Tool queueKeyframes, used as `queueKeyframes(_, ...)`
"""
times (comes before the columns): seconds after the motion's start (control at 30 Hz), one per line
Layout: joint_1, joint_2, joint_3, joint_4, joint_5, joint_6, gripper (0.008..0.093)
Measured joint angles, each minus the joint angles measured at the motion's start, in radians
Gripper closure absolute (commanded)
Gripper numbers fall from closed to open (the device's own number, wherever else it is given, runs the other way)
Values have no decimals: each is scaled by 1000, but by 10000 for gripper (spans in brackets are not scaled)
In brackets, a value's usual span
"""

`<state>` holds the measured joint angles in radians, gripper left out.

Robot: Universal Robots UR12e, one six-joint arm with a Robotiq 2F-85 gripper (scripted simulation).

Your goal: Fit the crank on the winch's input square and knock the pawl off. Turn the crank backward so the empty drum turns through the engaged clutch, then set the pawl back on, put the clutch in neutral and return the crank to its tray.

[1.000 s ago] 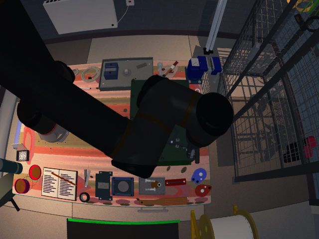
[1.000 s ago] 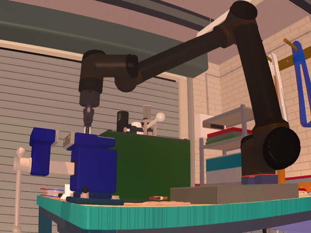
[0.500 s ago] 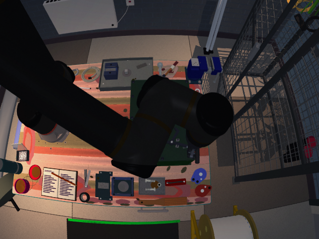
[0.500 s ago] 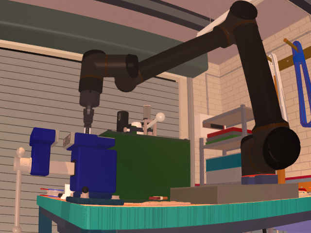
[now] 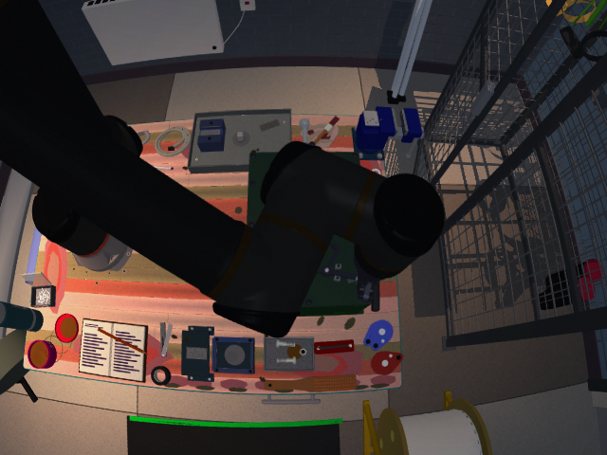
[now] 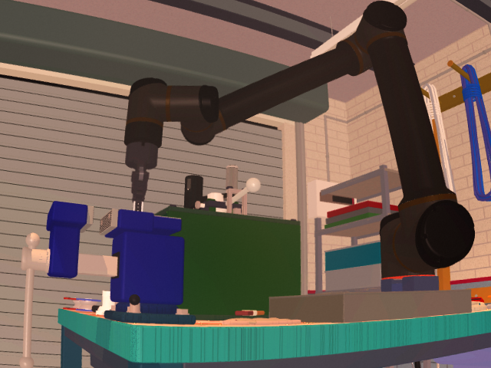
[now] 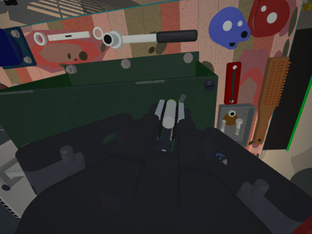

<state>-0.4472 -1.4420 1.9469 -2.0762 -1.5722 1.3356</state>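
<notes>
A pale upright peg (image 7: 168,113) on top of the green winch housing (image 7: 108,100) sits in my gripper (image 7: 168,110), which is closed around it; I cannot tell whether it is the pawl lever or another handle. The crank (image 7: 148,38), a pale bar with a socket end and a black grip, lies on the bench beyond the housing's far edge. From the second side camera my gripper (image 6: 138,198) points straight down over the housing's near corner, behind the blue vise (image 6: 131,253). A ball-ended lever (image 6: 242,191) and a black cylinder (image 6: 193,191) stand further along the housing top.
The wire cage (image 5: 515,186) stands right of the bench. A blue plate (image 7: 229,26), a red plate (image 7: 268,16), a red slotted bar (image 7: 232,83), a grey tray with bolts (image 7: 233,123) and a wire brush (image 7: 271,98) lie right of the housing.
</notes>
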Motion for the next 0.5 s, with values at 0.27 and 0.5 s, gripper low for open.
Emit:
queueKeyframes(0.27, 11, -1, 1, 0, 1, -98, 934)
queueKeyframes(0.5, 19, -2, 2, 0, 2, -171, 934)
